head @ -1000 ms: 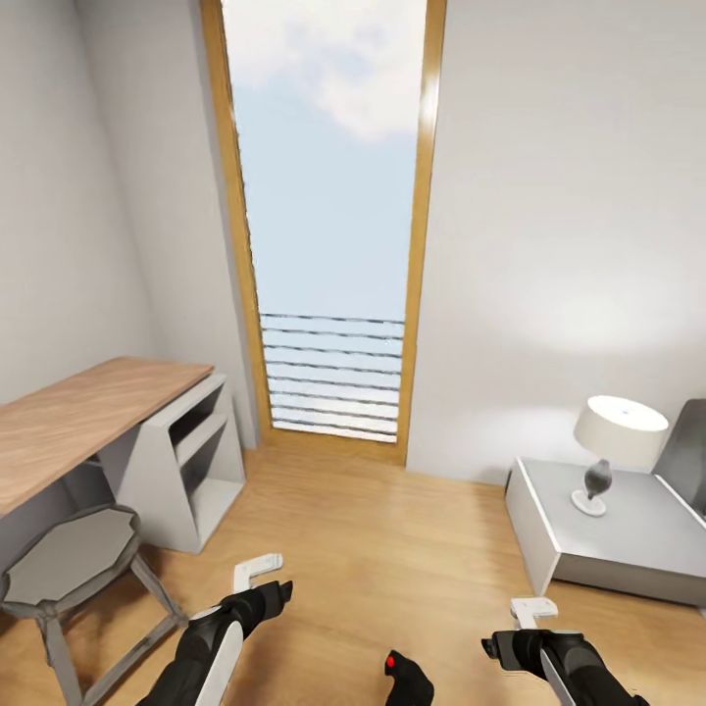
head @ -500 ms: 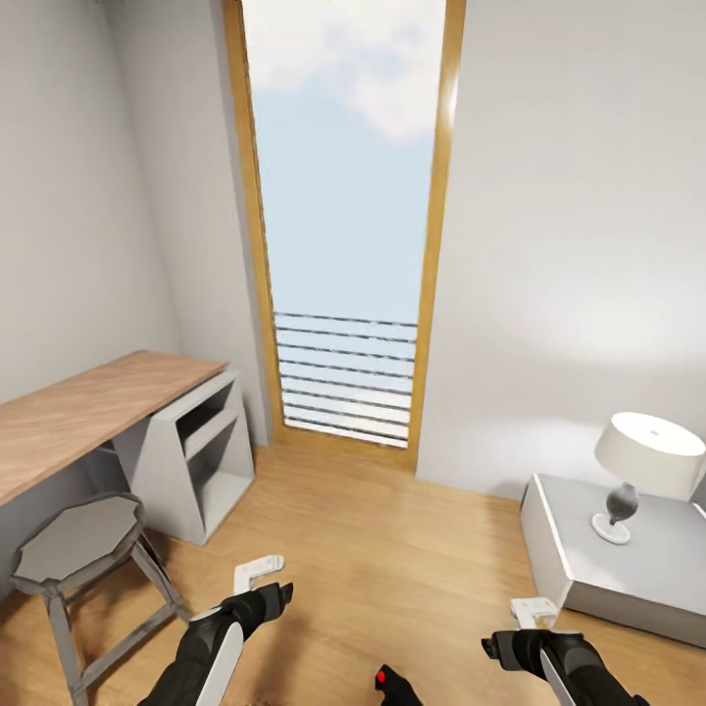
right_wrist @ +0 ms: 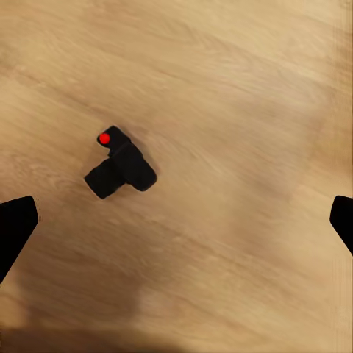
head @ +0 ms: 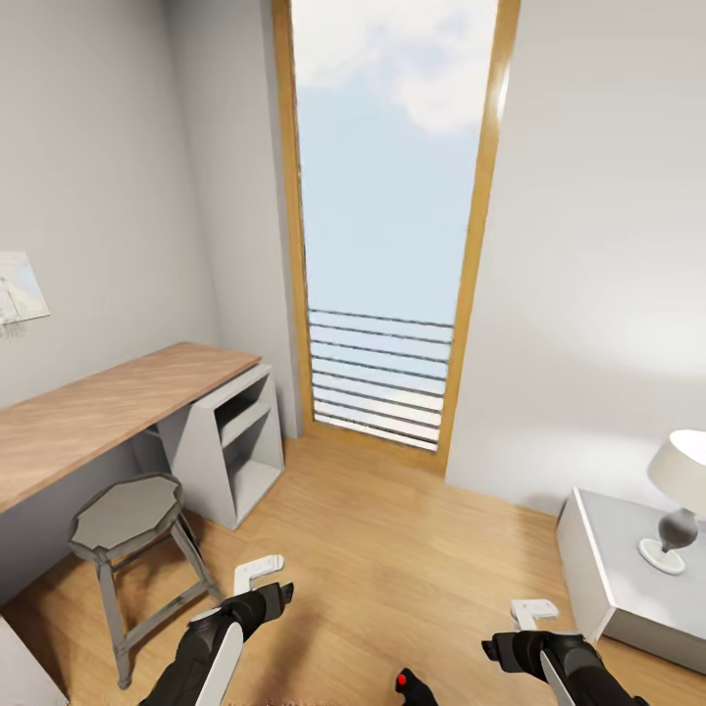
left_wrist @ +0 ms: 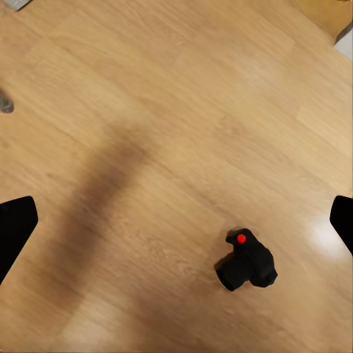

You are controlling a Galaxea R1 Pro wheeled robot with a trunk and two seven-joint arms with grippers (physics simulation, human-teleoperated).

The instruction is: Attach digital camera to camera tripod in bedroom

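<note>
The left gripper [head: 263, 577] hangs low over the wood floor [head: 392, 549], and its two fingers are spread wide with nothing between them. The right gripper [head: 525, 628] is the same: fingers far apart, holding nothing. In each wrist view only the dark tips of the fingers [left_wrist: 16, 228] show at the picture's edges, with the digital camera on the floor between them.

The digital camera [head: 412, 686] lies on the floor between the two arms, near the robot. From the head it is cut off by the picture's lower edge, so just its top and red button show. The left wrist view shows the whole small black body [left_wrist: 246, 261] with the red button on top, and so does the right wrist view [right_wrist: 121, 168]. It touches neither gripper.

Farther out, a grey stool [head: 127, 515] stands by a desk [head: 108, 407] with a wood top. The desk's open shelves [head: 240, 441] look empty. A tall window [head: 392, 216] with a wood frame shows sky and a rail. At the right a lamp [head: 677, 500] sits on a low grey cabinet [head: 598, 569], both cut off by the picture's edge. A small paper [head: 18, 286] hangs on the left wall, too blurry to read.
</note>
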